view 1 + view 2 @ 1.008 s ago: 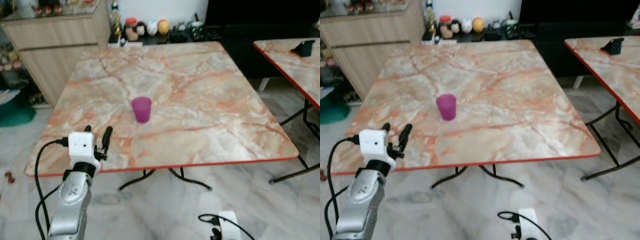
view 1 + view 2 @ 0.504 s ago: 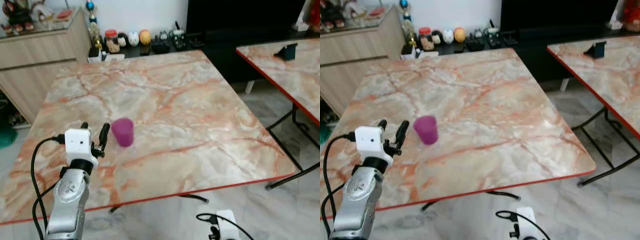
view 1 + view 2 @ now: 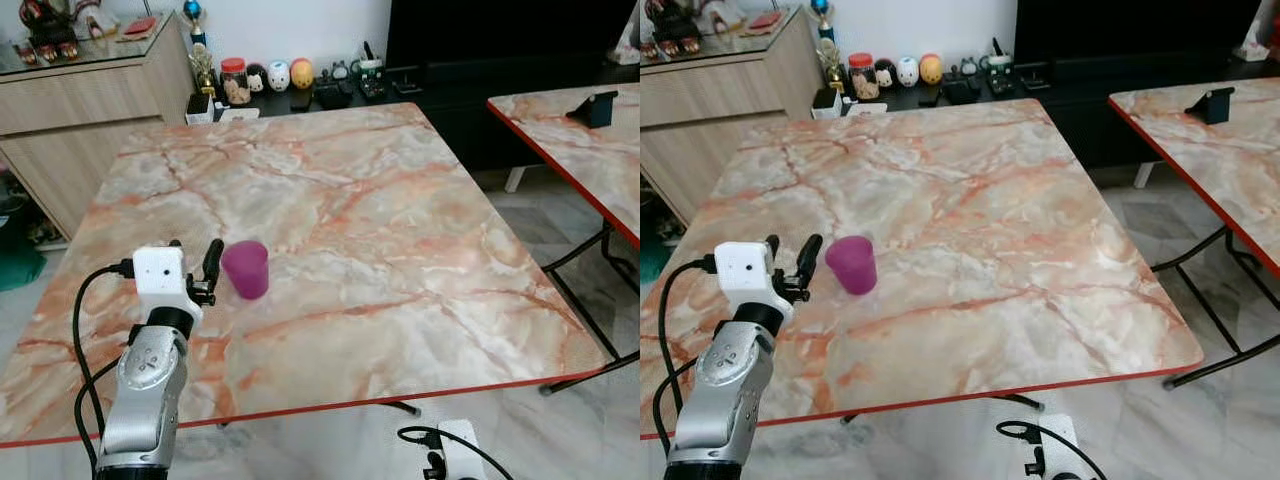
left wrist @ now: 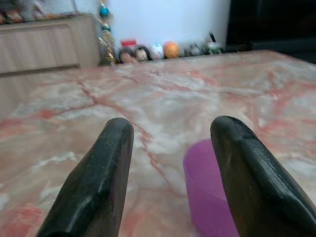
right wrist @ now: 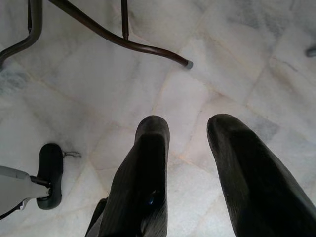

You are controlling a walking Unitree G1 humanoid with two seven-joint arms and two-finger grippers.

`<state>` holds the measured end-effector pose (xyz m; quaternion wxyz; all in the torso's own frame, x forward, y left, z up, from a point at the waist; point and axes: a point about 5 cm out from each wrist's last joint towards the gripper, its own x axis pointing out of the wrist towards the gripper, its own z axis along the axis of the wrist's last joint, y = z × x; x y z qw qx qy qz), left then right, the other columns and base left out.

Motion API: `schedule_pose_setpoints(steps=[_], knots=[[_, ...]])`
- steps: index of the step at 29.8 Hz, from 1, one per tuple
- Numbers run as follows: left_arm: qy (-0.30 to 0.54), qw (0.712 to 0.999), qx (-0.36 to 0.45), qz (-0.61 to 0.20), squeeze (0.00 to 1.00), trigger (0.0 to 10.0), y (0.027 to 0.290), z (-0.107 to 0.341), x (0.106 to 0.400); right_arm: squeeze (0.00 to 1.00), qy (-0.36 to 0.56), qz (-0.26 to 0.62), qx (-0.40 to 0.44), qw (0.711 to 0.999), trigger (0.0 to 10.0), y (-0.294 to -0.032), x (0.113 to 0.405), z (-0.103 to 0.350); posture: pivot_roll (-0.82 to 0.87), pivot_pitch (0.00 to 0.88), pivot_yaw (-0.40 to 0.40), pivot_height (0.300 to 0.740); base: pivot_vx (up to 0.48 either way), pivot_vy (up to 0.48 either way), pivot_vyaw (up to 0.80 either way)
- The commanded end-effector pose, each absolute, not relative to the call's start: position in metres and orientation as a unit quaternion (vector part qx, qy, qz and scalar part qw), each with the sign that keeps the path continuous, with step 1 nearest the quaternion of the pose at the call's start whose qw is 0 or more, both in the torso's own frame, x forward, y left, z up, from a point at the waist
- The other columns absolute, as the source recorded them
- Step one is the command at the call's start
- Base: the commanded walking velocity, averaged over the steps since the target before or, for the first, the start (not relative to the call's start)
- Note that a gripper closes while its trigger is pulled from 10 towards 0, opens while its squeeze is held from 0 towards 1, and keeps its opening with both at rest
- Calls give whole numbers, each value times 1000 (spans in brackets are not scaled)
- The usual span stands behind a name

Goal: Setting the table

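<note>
A purple plastic cup (image 3: 245,269) stands upright on the marbled, red-edged worktop (image 3: 400,230), bearing no writing I can read. The left gripper (image 3: 192,272) hovers spread just beside it. The right gripper (image 5: 187,148) hangs spread above the pale tiled floor (image 5: 98,74). Small jars and figurines (image 3: 262,78) line what seems a low shelf behind.

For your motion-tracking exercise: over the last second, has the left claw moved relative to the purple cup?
Yes. Judged against the purple cup on the marble table, the left claw has come forward from the near table edge and now sits open beside the cup.

Bright, even light — soft shadows, wrist views slightly blurred.
</note>
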<state>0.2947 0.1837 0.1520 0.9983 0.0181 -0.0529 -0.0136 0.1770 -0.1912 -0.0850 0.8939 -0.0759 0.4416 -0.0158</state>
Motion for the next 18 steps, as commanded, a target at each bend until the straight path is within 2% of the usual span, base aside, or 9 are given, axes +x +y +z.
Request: schedule_pose_setpoints(steps=[1,2,3,4,17,18], knots=[[-40,999,23,-27,0,10000,180,156,300,0,448,-8,-80,890,10000,-188,176,-86,-34,0,45,740,0,0,0],[-31,999,27,-32,90,10000,179,156,301,0,448,-5,-82,890,10000,-186,176,-86,-33,0,45,740,0,0,0],[-31,999,27,-32,90,10000,179,156,301,0,448,-5,-82,890,10000,-186,176,-86,-33,0,45,740,0,0,0],[-18,998,31,-42,1000,10000,176,156,304,0,448,2,-86,890,10000,-185,176,-86,-34,0,45,740,0,0,0],[60,998,3,-15,1000,10000,178,169,340,0,449,13,-93,889,10000,-184,175,-87,-36,0,46,740,0,0,0],[62,998,-1,-15,376,10000,177,170,343,0,448,14,-93,889,10000,-184,175,-87,-36,0,46,740,0,0,0]])
